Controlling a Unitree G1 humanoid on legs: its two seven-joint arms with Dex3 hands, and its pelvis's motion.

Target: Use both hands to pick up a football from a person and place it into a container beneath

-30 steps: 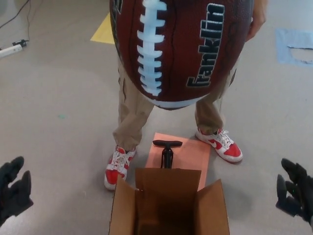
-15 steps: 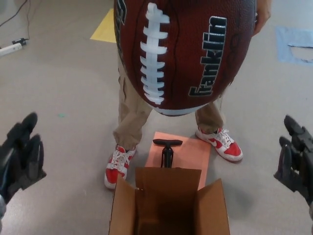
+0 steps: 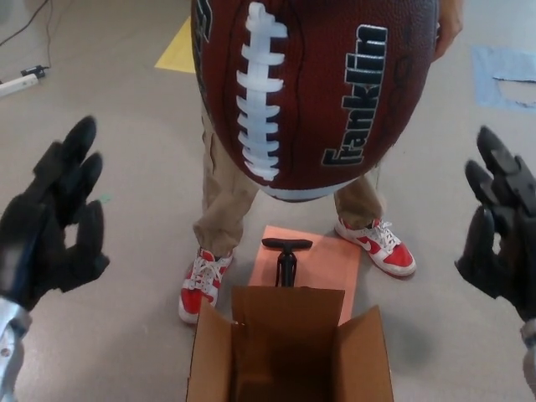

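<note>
A: What is the setting?
B: A grey floor runs across the whole view, with a yellow patch at the far left and a pale blue patch at the far right. A white object with a cable lies at the far left edge.

A: And the biggest thing in sight?
B: The football. It is brown with white laces and the word "Franklin" on its side, and it hangs at the top centre, its lower tip pointing down. A person in tan trousers and red and white shoes stands behind it; one of the person's hands shows at the ball's upper right edge.

A: Where is the container?
B: The cardboard box sits near, at the bottom centre, flaps open, well below the ball. Just beyond it lies a salmon-coloured mat, with a black pump standing upright on it.

A: And the robot?
B: The left hand is raised at the left, fingers spread wide, holding nothing. The right hand is raised at the right, also spread and empty. Both are apart from the ball, one to each side.
</note>
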